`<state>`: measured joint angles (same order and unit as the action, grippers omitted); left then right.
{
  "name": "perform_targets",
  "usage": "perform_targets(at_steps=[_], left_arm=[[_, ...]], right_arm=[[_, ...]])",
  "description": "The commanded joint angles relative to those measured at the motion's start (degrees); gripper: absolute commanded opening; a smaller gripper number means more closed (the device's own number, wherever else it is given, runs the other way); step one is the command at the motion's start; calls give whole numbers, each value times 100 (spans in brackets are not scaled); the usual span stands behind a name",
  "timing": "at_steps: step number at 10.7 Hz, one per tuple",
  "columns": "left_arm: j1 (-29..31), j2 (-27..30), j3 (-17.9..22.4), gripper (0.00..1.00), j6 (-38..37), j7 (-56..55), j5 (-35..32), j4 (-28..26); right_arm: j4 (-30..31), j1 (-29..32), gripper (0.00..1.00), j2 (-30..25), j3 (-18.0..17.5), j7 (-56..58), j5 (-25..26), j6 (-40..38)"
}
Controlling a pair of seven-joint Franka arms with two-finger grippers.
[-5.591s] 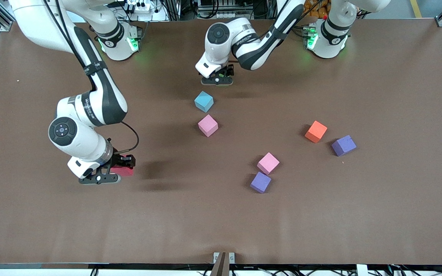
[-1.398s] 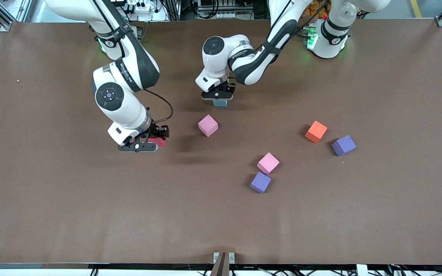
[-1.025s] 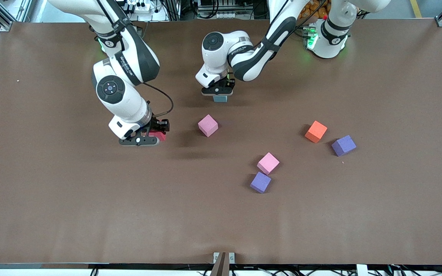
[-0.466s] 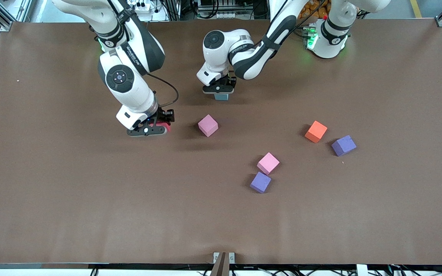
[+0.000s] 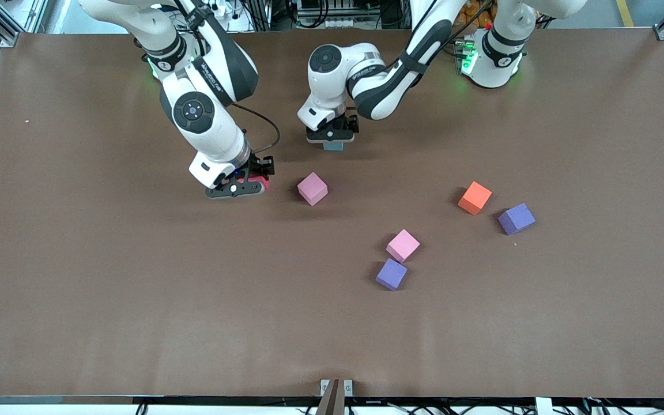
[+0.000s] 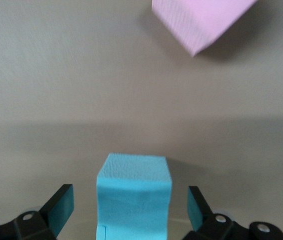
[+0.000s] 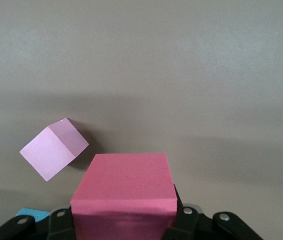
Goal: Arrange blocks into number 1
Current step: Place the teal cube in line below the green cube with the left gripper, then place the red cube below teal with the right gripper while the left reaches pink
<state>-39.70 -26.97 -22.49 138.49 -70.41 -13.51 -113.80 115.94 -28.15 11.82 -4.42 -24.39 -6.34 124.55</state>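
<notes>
On my feed: left gripper [image 5: 332, 138] is low over the tabletop [image 5: 136, 323], mid-table, close to the robots' bases. Its fingers [image 6: 61, 207] are spread apart w/ clear gaps on both sides of the light blue block [image 6: 134, 195], so it's released, not gripped. Blue block sits on the tabletop under that gripper; in front view only a sliver of it shows below the fingers [image 5: 333, 146].

Right gripper [image 5: 238, 187] is over the tabletop beside the pink block [image 5: 312, 188], toward the right arm's end. Fingers [image 7: 186, 220] are clenched on the red block [image 7: 124, 195]; red block fills the space btw them in the right wrist view, and in front view just a red edge peeks out at the gripper [image 5: 258, 185]. It hangs well above the tabletop.

That pink block is nearer the front camera than the blue one, apart from it. Second pink block [image 5: 403, 245] lies nearer the camera again & toward the left arm's end, touching or just beside a purple cube [image 5: 391, 274] at one corner. Orange cube [image 5: 474, 197] and another purple cube [image 5: 516, 218] sit near each other, further toward the left arm's end. Green block: not seen in any view.
</notes>
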Motion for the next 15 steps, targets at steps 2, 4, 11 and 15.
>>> perform_targets(at_steps=[2,4,11,15], left_arm=[[488,858,-72,100,-278,18,217,-169],[892,982,-19,100,-278,88,217,-107],[1413,1089,1279,100,-375,1571,857,402],[1159,650,1931,100,-542,1670,1621,719]], right_arm=[[113,-655,55,-110,554,-163,-95,51],[95,-814,55,-66,608,-233,-156,86],[-54,-2299,55,487,1066,-1234,-227,552],[-351,-2836,55,1075,1109,-1893,-227,948]])
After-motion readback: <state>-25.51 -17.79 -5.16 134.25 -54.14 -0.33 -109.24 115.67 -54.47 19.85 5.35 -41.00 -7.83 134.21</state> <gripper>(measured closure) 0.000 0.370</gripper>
